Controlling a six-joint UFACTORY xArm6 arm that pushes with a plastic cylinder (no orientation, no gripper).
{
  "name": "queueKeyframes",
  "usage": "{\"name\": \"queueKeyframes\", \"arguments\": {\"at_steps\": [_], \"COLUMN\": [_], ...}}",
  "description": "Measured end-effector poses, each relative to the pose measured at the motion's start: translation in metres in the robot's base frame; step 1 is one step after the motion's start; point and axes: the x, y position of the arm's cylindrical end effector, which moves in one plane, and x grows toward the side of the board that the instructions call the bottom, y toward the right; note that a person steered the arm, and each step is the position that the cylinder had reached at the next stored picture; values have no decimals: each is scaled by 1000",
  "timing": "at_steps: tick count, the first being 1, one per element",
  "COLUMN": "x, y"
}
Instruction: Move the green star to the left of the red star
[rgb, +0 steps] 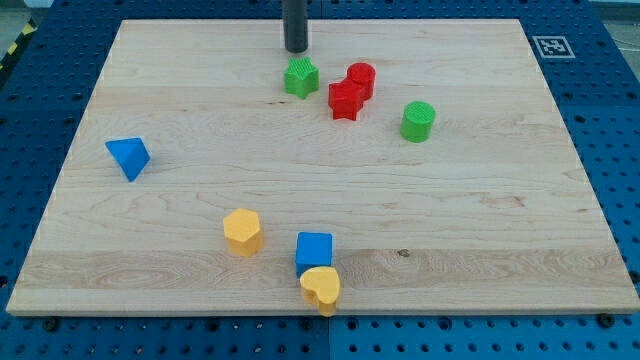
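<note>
The green star (300, 77) lies near the view's top centre on the wooden board (480, 200). The red star (344, 100) lies just right of it and slightly lower, with a small gap between them. A red cylinder (361, 79) touches the red star at its upper right. My tip (296, 49) is at the end of the dark rod, just above the green star in the view, close to its top edge and apart from it.
A green cylinder (418, 121) stands right of the red blocks. A blue triangle (128, 157) lies at the left. A yellow hexagon (243, 231), a blue cube (314, 251) and a yellow heart (321, 288) lie near the bottom edge.
</note>
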Motion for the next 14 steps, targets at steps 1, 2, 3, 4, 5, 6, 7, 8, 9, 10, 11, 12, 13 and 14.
{"name": "queueKeyframes", "arguments": {"at_steps": [1, 2, 3, 4, 5, 6, 7, 8, 9, 10, 11, 12, 13, 14], "x": [38, 75, 76, 75, 58, 43, 40, 32, 19, 2, -8, -6, 22, 53], "y": [-14, -22, -22, -14, -1, -1, -1, -1, 5, 34, 42, 44, 44, 40]}}
